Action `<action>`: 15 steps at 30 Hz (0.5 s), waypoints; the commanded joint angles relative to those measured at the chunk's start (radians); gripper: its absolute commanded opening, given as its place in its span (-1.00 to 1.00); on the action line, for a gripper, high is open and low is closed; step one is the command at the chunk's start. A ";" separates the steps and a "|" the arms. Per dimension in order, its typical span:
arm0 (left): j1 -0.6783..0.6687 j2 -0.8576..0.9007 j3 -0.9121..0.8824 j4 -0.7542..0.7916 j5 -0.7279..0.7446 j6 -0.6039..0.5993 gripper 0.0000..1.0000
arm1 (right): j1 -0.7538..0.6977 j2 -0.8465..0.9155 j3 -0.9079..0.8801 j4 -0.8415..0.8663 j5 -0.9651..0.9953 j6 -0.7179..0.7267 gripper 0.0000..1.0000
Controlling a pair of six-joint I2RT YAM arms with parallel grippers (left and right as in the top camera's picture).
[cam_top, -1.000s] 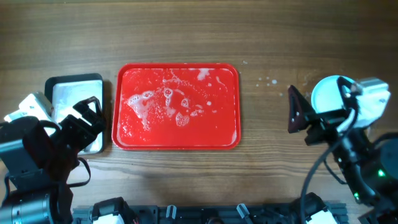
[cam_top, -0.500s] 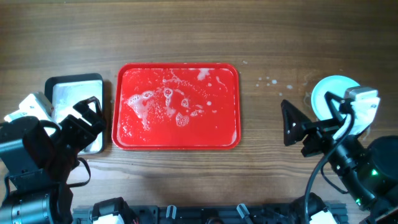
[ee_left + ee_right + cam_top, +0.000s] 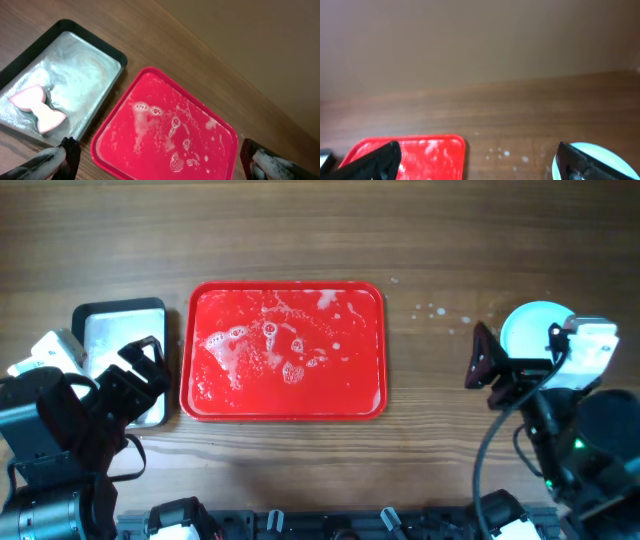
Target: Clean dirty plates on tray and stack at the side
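As my right arm pulls clear of the stack it covered a second ago, the job looks all but finished. Far left, my left hand (image 3: 148, 368) hangs spread and empty over the metal tray (image 3: 120, 328), where a pink sponge (image 3: 37, 107) lies. The red tray (image 3: 350, 380) sits mid-surface, foam-streaked, no plate on it. At right, the plates (image 3: 530, 328) rest stacked on the surface; my right hand (image 3: 487, 375), fingers wide apart and holding nothing, is still moving, high above the table.

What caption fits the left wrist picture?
Foamy red tray beside a silver tray holding a pink sponge, seen between open fingers.
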 commanded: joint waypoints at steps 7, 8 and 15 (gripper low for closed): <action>-0.006 -0.001 0.012 0.003 0.009 0.004 1.00 | -0.366 -0.264 -0.620 0.597 -0.454 -0.008 0.99; -0.006 -0.001 0.012 0.003 0.009 0.004 1.00 | -0.375 -0.302 -0.673 0.634 -0.460 -0.008 0.99; -0.006 0.000 0.012 0.003 0.009 0.004 1.00 | -0.420 -0.504 -0.905 0.730 -0.457 -0.019 0.99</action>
